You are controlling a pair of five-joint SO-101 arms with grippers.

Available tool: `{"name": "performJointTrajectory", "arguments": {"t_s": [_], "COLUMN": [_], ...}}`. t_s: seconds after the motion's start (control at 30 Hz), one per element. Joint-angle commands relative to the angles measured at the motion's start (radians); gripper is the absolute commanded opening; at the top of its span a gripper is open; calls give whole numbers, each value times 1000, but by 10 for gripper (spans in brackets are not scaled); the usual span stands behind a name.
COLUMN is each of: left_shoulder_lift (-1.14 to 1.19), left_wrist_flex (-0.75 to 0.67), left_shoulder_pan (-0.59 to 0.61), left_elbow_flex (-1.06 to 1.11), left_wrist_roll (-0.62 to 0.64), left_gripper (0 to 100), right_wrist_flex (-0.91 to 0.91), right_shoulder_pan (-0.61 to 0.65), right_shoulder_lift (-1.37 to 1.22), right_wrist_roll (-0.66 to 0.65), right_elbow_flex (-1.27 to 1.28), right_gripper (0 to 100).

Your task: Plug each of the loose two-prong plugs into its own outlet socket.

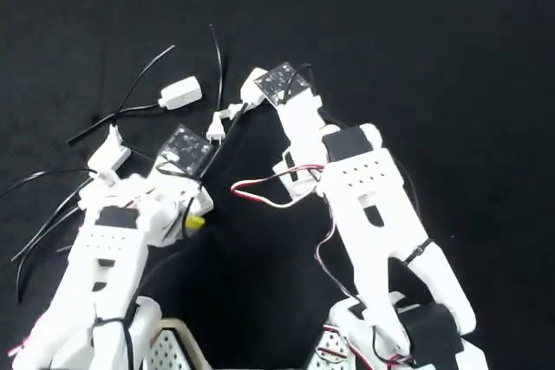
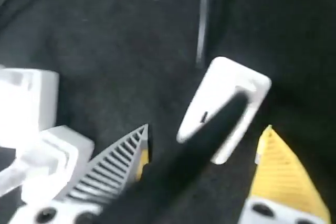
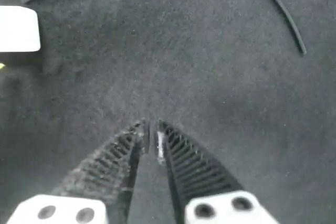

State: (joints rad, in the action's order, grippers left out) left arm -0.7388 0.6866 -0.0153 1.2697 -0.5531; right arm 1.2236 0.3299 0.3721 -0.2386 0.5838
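- Fingers (image 2: 281, 174) of the left gripper (image 2: 206, 129) stand spread, one yellow and one grey and ribbed, and we see nothing held between them.
- Just ahead of their tips a white block (image 2: 223, 85) lies flat on the black table (image 1: 451, 84). It is rounded at the corners, has a small dark slot, and its long axis is tilted across the line between the two fingers.
- A dark blurred strand (image 2: 173, 174) crosses in front of that block; we cannot tell what it is.
- On the right gripper (image 3: 151, 127) the ribbed fingers (image 3: 189, 161) are pressed almost together, with a thin white sliver (image 3: 159, 146) at the tips. We cannot tell what the sliver belongs to.
- In the high view the right gripper (image 1: 251, 86) sits near the centre of the frame.
- A small white plug (image 1: 216, 126) lies above and left of it. Its long axis is roughly up-down, and a black lead rises from it. We cannot tell which way the prongs point.
- A white adapter (image 1: 182, 93) lies in the upper left, its long axis running lower left to upper right. A black cable (image 1: 117, 119) trails from its left end.
- Another white piece (image 1: 108, 153) with black cables lies at the left, beside the left arm.
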Motion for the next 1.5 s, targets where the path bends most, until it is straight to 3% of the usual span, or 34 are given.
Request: {"name": "performJointTrajectory", "arguments": {"t_s": [0.0, 0.47, 0.63, 0.83, 0.97, 1.07, 1.23, 1.47], "left_shoulder_lift": [72, 396, 396, 396, 396, 396, 408, 410], "left_wrist_flex": [-60, -51, 69, 92, 153, 256, 334, 325], "left_shoulder_pan": [-50, 10, 4, 18, 99, 202, 378, 444], "left_elbow_flex": [-70, -263, -331, -349, -401, -483, -615, -602], "left_wrist_roll": [-8, -11, -11, -9, -34, -103, -115, -110], "left_gripper": [318, 316, 230, 118, 33, 34, 34, 164], "right_wrist_flex": [-18, -83, -84, -84, -84, -84, -84, -78], "right_shoulder_pan": [-11, -11, -11, -11, -9, -9, -9, -9], "right_shoulder_lift": [1, -1, -1, -1, -1, -1, -1, -1], "right_wrist_roll": [2, 3, 3, 3, 3, 3, 3, 3], "right_elbow_flex": [-76, -45, -44, -42, -42, -42, -42, -42], "right_gripper": [18, 18, 18, 18, 18, 18, 18, 18]}}
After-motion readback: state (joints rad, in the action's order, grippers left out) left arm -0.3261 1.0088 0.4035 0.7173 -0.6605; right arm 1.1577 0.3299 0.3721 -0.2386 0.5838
